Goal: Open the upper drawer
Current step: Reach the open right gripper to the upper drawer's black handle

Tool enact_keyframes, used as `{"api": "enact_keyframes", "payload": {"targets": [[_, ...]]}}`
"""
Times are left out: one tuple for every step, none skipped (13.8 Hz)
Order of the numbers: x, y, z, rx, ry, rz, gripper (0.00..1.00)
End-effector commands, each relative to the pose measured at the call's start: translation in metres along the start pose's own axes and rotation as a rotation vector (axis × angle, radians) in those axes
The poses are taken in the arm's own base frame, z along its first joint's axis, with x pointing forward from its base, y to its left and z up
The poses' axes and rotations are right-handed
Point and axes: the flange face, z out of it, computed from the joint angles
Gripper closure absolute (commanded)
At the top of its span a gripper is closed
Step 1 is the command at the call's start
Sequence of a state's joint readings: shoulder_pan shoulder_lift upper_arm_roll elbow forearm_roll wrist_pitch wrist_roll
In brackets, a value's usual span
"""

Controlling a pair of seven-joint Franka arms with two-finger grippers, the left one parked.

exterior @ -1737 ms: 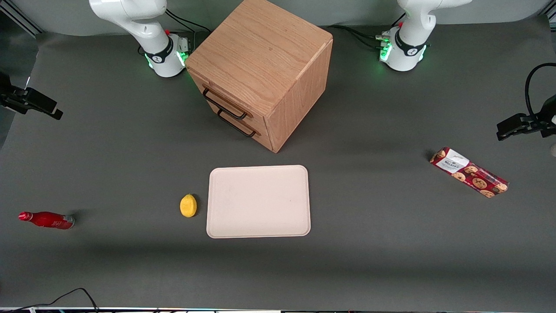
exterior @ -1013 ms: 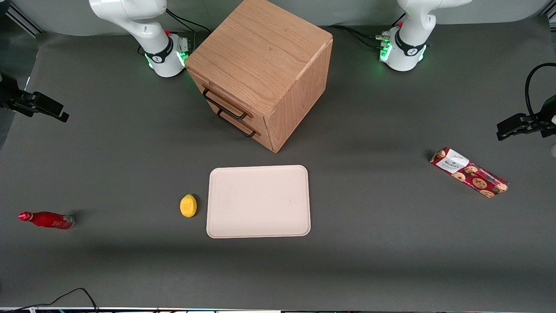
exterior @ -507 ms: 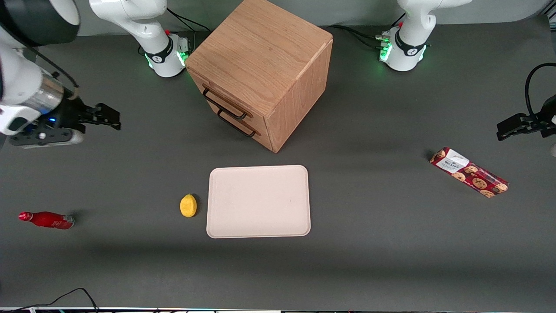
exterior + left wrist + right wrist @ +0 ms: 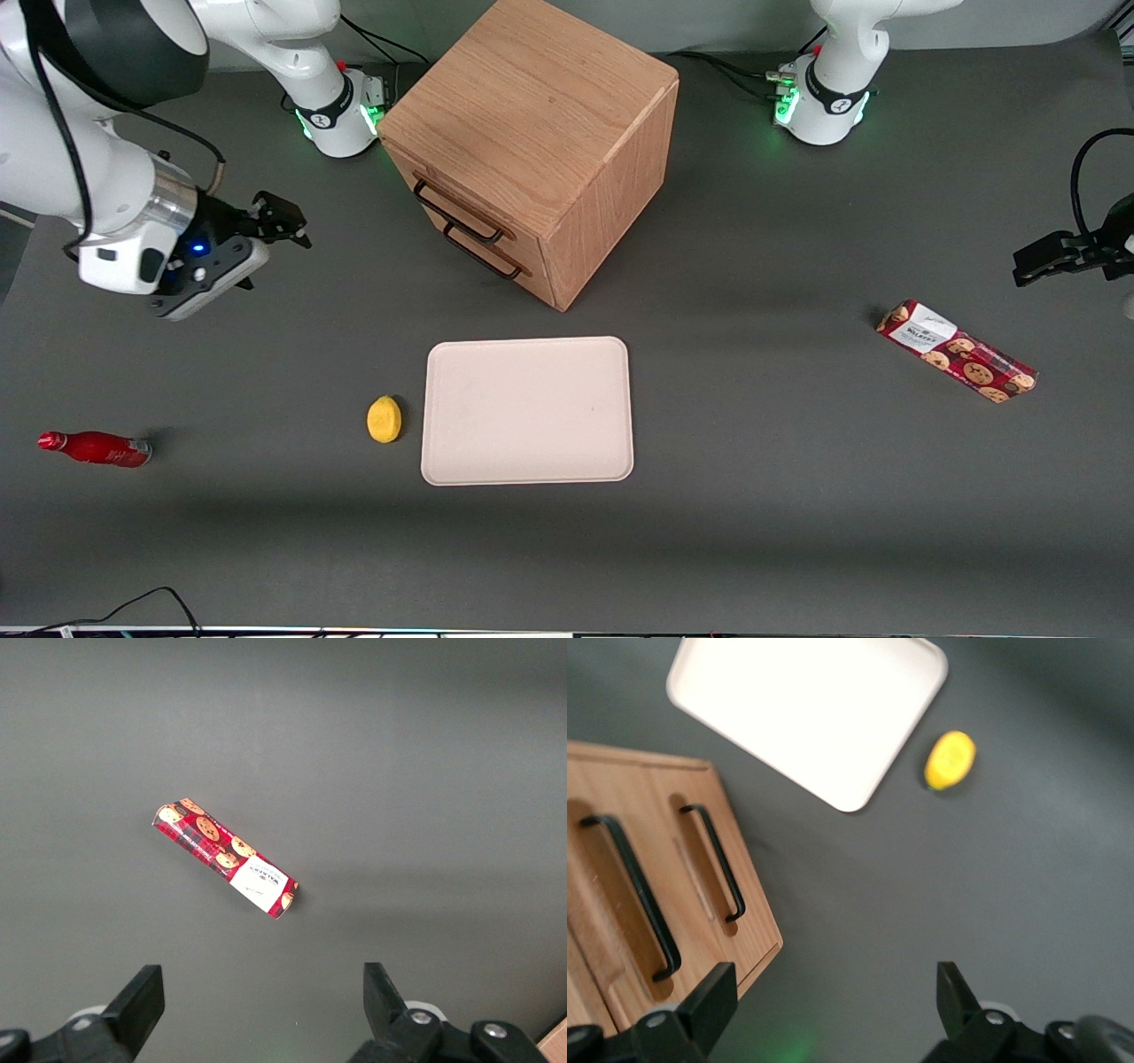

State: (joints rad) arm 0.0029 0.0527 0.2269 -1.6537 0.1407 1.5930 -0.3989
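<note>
Gripper [image 4: 285, 221] hangs in open air toward the working arm's end of the table, jaws spread wide, nothing between them, well apart from the cabinet [image 4: 540, 133]. The upper drawer [image 4: 447, 197] sits shut at the top of the cabinet's front, its handle [image 4: 633, 895] above the lower drawer [image 4: 492, 252]. The smart play, I'd say: line the fingers across that upper bar, not the twin bar below, then pull straight out. The handles' gap behind the bars is hard to judge.
</note>
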Motion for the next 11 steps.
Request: {"api": "enact_keyframes", "payload": {"targets": [[0.019,-0.02,0.014,0.037,0.001,-0.128,0.0],[0.025,-0.031,0.02,0.037,0.003,-0.147,0.0],[0.031,-0.04,0.027,0.042,-0.002,-0.159,0.0],[0.036,-0.047,0.033,0.049,-0.01,-0.174,0.0],[0.039,-0.055,0.037,0.054,-0.015,-0.189,0.0],[0.043,-0.062,0.042,0.061,-0.024,-0.202,0.0],[0.048,-0.07,0.05,0.07,-0.033,-0.222,0.0],[0.052,-0.074,0.057,0.076,-0.034,-0.233,0.0],[0.057,-0.088,0.061,0.077,-0.031,-0.259,0.0],[0.06,-0.095,0.069,0.08,-0.037,-0.266,0.0],[0.059,-0.101,0.079,0.083,-0.047,-0.27,0.0]]}}
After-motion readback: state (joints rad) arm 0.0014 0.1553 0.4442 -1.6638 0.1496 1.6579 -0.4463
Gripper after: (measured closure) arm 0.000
